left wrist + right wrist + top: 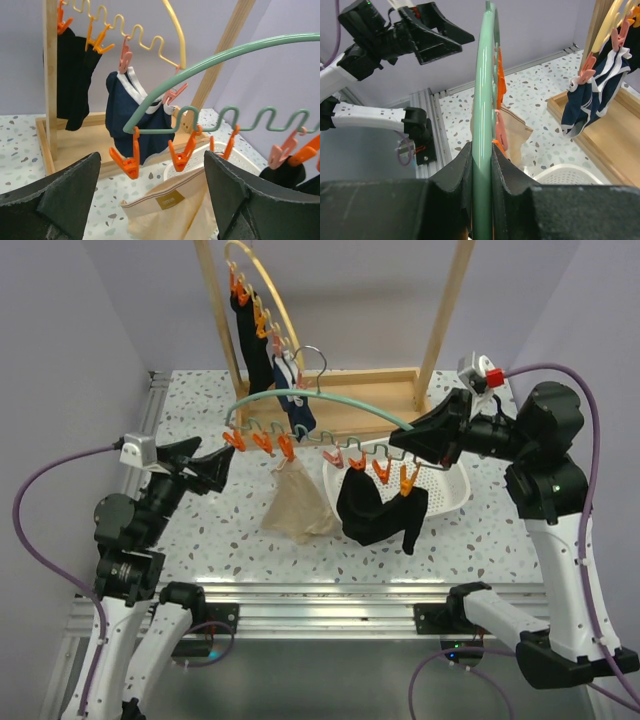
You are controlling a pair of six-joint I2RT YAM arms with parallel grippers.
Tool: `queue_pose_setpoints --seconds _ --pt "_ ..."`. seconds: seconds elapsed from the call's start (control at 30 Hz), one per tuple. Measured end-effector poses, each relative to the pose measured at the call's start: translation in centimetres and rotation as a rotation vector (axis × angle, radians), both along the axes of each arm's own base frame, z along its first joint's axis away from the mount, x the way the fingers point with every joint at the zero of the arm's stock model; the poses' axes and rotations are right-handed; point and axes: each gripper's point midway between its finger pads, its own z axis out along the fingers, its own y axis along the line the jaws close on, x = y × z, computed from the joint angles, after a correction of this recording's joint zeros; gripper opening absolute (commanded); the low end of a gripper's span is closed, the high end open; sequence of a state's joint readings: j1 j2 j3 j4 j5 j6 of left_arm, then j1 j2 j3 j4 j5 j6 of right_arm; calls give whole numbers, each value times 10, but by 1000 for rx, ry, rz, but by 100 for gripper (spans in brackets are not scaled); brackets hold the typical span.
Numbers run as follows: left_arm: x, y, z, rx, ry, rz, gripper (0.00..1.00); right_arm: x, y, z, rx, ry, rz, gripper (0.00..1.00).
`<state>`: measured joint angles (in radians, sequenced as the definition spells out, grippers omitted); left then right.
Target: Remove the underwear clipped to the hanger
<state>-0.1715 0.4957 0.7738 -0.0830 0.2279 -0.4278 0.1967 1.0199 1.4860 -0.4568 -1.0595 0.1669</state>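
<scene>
Right hand point(410, 432) is clenched on the arc of the green hanger point(482, 75). It holds the hanger up off the desk point(200, 530) so the garments dangle free and the clips are reachable. Left hand point(218, 468) is released, fingers spread wide, nothing in them. It sits just left of the hanger's left end, facing the orange clips point(262, 443).

Beige underwear point(297, 505) hangs from a clip there, nearest that hand, so likely the next target. Black underwear point(375, 508) is clipped further right, over the white basket point(450, 490), probably the drop spot.

Navy underwear point(298, 410) and the far black underwear point(250, 340) are clipped to the yellow hanger point(265, 280) on the far wooden rack point(445, 310).
</scene>
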Motion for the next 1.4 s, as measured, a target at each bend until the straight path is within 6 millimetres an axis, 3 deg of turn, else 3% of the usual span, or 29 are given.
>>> queue_pose_setpoints --seconds 0.17,0.37,0.53,0.83,1.13,1.4 --pt "-19 -11 8 -32 -20 -82 88 5 4 -3 -8 1 -12 0" --pt "-27 -39 -9 -95 42 -265 88 9 16 -9 -22 9 -7 0" --pt "-26 -49 -19 -127 89 -325 87 11 29 -17 -43 26 1 0" --pt "-13 -57 -29 -131 139 -328 87 24 48 -30 -74 74 -2 0" --pt "-3 -72 -46 -115 200 -314 86 27 57 -28 -80 73 -9 0" --pt "22 -74 -67 -86 252 -238 81 25 61 -28 -82 74 2 0"
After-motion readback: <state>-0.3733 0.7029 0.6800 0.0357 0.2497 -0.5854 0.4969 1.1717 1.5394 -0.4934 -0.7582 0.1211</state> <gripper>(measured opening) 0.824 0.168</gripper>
